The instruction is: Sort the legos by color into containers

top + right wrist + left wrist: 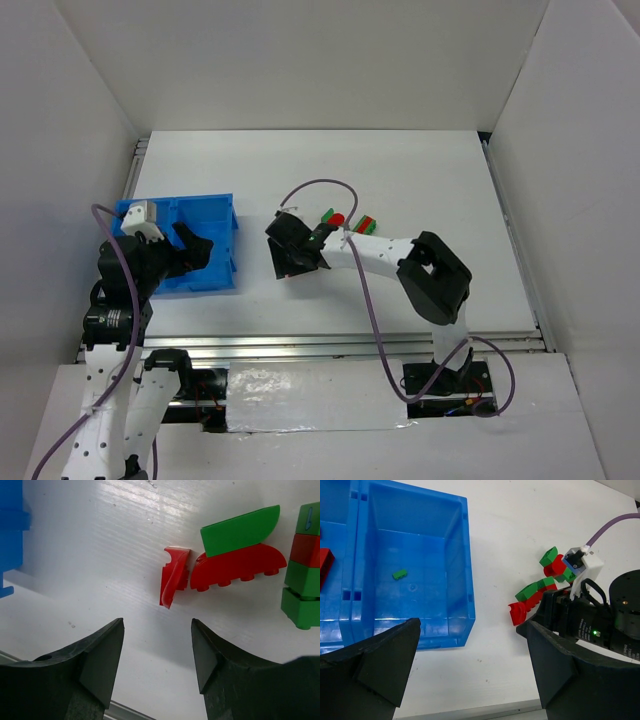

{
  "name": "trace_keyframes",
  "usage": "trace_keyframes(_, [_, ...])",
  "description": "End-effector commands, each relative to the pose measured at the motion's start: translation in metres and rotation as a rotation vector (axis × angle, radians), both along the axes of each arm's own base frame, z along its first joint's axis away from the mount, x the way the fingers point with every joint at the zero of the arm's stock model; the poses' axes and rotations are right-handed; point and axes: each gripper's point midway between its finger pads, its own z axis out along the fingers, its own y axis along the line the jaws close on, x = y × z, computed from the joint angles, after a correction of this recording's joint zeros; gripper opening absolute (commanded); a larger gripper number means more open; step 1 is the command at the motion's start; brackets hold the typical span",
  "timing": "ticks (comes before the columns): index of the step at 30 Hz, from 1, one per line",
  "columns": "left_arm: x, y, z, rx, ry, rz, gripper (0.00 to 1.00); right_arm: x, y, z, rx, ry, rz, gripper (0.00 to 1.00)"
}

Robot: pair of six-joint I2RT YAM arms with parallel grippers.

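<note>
Hovering right gripper (157, 630) short of red lego (175, 576) — lying dead ahead, long axis pointing away; jaws parted, grasping nothing.

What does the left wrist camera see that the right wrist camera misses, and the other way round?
Only left wrist: inside the blue bin, a green lego in one compartment, a red brick in the next. Only right wrist: the gap between the right gripper's parted fingers, nothing in it. Both: the curved red piece and the joined green-and-red piece on the table.
</note>
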Motion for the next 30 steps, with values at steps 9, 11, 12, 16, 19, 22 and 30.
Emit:
trace_keyframes(9, [0.004, -0.008, 0.014, 0.022, -0.061, -0.061, 1.00, 0.030, 0.009, -0.012, -0.064, -0.059, -0.075, 0.52])
trace_keyframes(11, [0.004, -0.008, 0.014, 0.021, -0.057, -0.059, 0.99, 0.030, 0.011, -0.017, -0.062, -0.052, -0.067, 0.46])
trace_keyframes(12, [0.005, -0.007, 0.014, 0.021, -0.057, -0.056, 1.00, 0.029, 0.011, -0.020, -0.065, -0.049, -0.068, 0.45])
trace_keyframes(16, [0.007, -0.006, 0.009, 0.022, -0.030, -0.054, 1.00, 0.025, 0.009, -0.021, -0.055, -0.047, -0.055, 0.29])
trace_keyframes(19, [0.009, -0.007, 0.007, 0.021, -0.018, -0.061, 1.00, 0.019, 0.007, -0.014, -0.021, -0.049, -0.043, 0.23])
trace_keyframes(22, [0.008, -0.009, 0.009, 0.019, -0.028, -0.069, 0.99, 0.008, 0.014, 0.013, 0.081, -0.057, 0.014, 0.16])
trace_keyframes(30, [-0.006, -0.069, 0.022, -0.137, -0.040, -0.405, 0.99, -0.051, 0.033, 0.110, 0.482, -0.112, 0.347, 0.15])
